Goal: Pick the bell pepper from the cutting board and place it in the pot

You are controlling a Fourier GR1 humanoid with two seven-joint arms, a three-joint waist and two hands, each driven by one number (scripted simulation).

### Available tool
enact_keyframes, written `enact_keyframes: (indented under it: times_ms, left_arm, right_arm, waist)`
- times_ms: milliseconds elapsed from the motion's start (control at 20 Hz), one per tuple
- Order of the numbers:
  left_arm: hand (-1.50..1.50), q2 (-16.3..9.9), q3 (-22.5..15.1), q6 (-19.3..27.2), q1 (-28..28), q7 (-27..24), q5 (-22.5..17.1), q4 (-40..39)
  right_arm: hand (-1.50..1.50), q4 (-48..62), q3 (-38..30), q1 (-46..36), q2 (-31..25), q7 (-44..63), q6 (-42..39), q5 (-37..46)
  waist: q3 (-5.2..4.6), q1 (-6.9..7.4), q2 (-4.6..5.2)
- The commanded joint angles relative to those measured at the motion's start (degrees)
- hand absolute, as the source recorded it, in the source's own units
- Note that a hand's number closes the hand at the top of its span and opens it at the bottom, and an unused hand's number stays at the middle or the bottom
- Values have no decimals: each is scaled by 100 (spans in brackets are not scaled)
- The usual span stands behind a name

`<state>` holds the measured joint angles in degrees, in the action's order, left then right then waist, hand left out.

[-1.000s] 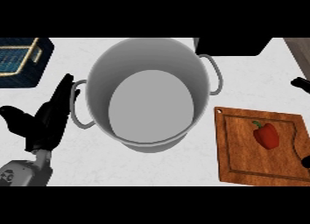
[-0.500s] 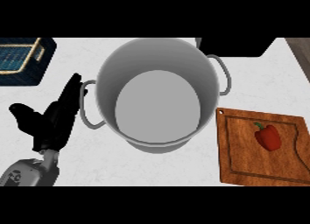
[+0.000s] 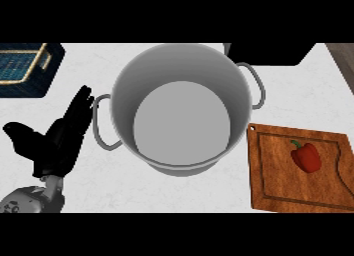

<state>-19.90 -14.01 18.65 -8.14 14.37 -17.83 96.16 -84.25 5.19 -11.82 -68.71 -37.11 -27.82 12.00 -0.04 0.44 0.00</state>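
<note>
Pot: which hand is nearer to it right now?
Left. The left hand is open just beside the pot, fingers up by its left handle. Just a fingertip of the right hand shows at the right edge of the head view, so it is farther away.

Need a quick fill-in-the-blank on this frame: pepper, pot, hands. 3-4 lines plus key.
1. The red bell pepper lies on the wooden ____.
2. The pot stands to the ____ of the cutting board in the head view.
3. The inside of the pot holds ____.
4. The hand mostly in view, open beside the pot's handle, is the ____ hand.

Missing words: cutting board; left; nothing; left
</note>
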Motion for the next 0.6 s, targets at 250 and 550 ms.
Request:
enact_keyframes:
  times_ms: [250,550]
  left_arm:
    - [0,223,-44,-53,45,310,210,331]
    - [0,418,148,-339,159,-197,358,-188]
  right_arm:
    - [-150,521,512,-349,447,152,-463,993]
    - [-150,457,725,-338,985,433,-86,1864]
  waist:
    - [6,54,14]
    - [3,-16,6]
